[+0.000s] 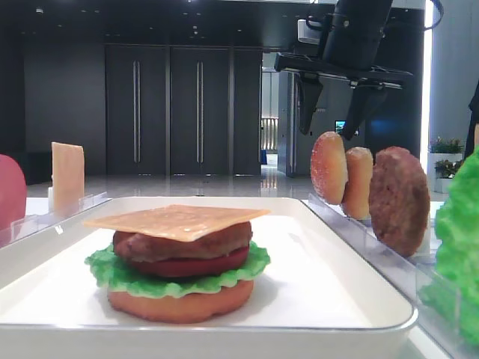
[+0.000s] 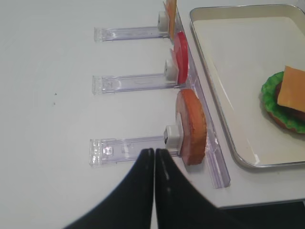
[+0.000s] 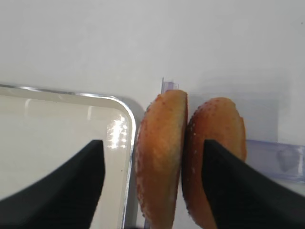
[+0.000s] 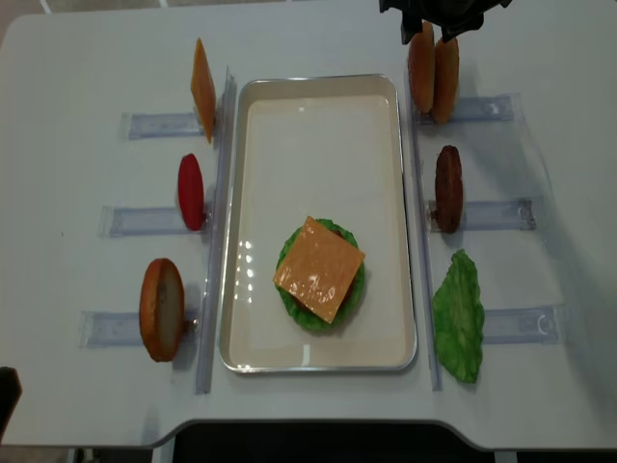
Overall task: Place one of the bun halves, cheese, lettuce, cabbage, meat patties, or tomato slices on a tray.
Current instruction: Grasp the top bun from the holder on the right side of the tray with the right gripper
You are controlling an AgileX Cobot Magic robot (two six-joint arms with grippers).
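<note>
Two bun halves stand on edge in a clear rack right of the white tray [image 4: 236, 231]: the larger speckled one [image 1: 329, 168] [image 3: 162, 157] [image 4: 421, 68] nearest the tray, a paler one [image 3: 217, 138] [image 4: 445, 66] behind it. My right gripper [image 1: 328, 126] [image 3: 152, 143] [image 4: 429, 24] hangs open just above them. Its fingers straddle the larger bun, one over the tray's corner and one over the paler bun, holding nothing. On the tray sits a stack topped by cheese [image 4: 320, 268] [image 1: 178, 221]. My left gripper [image 2: 155, 150] is shut and empty beside a flat orange bun [image 2: 193, 126].
Right racks hold a meat patty [image 4: 448, 188] [image 1: 399, 200] and lettuce [image 4: 458, 313]. Left racks hold a cheese slice [image 4: 202, 90], a tomato slice [image 4: 191, 191] [image 2: 181, 62] and the orange bun [image 4: 161, 309]. The stack covers the near part of the tray.
</note>
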